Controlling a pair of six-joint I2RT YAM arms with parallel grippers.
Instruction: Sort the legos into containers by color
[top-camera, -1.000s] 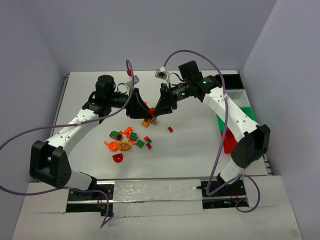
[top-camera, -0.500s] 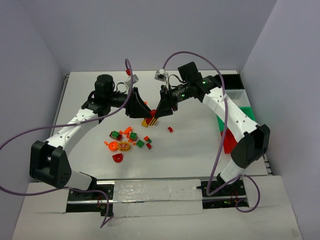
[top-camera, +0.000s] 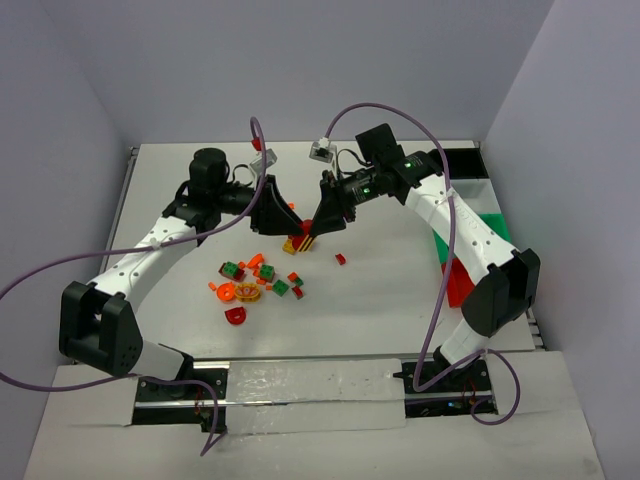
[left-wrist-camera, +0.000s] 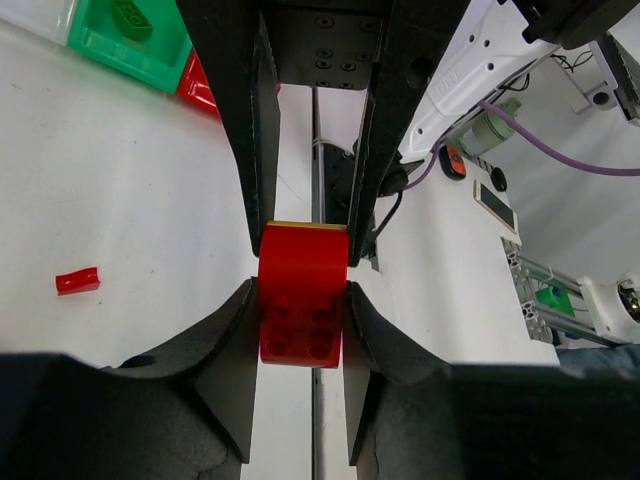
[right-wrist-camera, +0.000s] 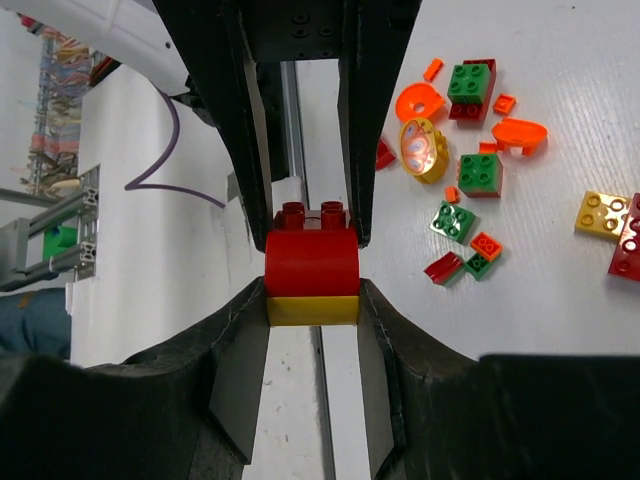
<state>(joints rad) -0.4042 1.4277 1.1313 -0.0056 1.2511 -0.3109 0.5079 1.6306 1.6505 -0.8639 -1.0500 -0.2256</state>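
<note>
Left wrist: left gripper (left-wrist-camera: 298, 340) clamped on red end of red-yellow stack (left-wrist-camera: 303, 290), held above table (left-wrist-camera: 120, 200). Right gripper (right-wrist-camera: 312, 300) pinches yellow end, tip to tip with left. Loose legos (top-camera: 258, 280) scattered nearby. Containers (top-camera: 492, 228) at far right edge.

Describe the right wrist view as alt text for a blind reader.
The right arm's fingers pinch a yellow brick stuck to a red brick, which the left arm's fingers grip from opposite. Loose legos lie on the white table.
</note>
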